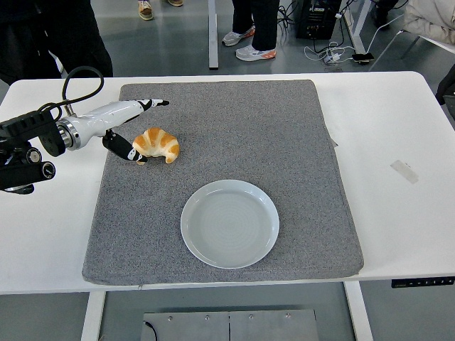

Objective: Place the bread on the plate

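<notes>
The bread is a golden croissant (158,144) lying on the grey mat (284,128), toward its left side. A round pale plate (229,223) sits on the mat nearer the front, to the right of the croissant and apart from it. My left hand (135,128) reaches in from the left edge and is right at the croissant's left end. Its fingers (153,104) stretch out above the bread and its thumb (126,151) sits low against the bread's left tip. The hand is spread and has no closed hold on the bread. The right arm is out of view.
The grey mat covers most of the white table (398,142). A small piece of tape (404,171) lies on the table at the right. People's legs and shoes (249,42) stand beyond the far edge, with cables (334,53) on the floor.
</notes>
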Controlling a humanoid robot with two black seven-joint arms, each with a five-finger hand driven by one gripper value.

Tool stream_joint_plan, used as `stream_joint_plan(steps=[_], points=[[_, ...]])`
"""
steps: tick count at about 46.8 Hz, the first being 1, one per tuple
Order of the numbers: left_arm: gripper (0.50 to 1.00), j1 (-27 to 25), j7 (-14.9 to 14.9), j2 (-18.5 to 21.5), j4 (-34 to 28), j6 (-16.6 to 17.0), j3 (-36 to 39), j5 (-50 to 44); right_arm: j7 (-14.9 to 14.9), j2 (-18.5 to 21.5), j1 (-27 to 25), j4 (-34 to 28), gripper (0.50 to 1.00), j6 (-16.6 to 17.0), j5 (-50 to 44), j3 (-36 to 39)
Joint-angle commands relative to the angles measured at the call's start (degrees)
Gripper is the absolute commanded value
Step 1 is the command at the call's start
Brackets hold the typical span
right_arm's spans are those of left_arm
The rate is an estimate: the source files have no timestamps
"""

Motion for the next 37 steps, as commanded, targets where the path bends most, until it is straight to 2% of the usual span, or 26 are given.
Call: stream_joint_plan(steps=[1,12,26,37], points=[[0.987,0.17,0.0,-0.06,0.31,1.12,0.76,0.56,0.09,0.0,0.01,0.0,1.0,0.0,0.0,0.0],[0.986,0.79,0.0,-1.38,2.24,3.23,1.73,0.56,0.0,0.0,0.01,0.0,1.0,0.0,0.0,0.0],[0.984,4.04,0.0,-6.03,8.3,3.23,1.64,0.56,0.0,0.0,0.01,0.0,1.0,0.0,0.0,0.0],[0.969,5.09,0.0,-8.14,10.94,3.23,1.56,0.56,0.0,0.0,0.01,0.0,1.0,0.0,0.0,0.0]])
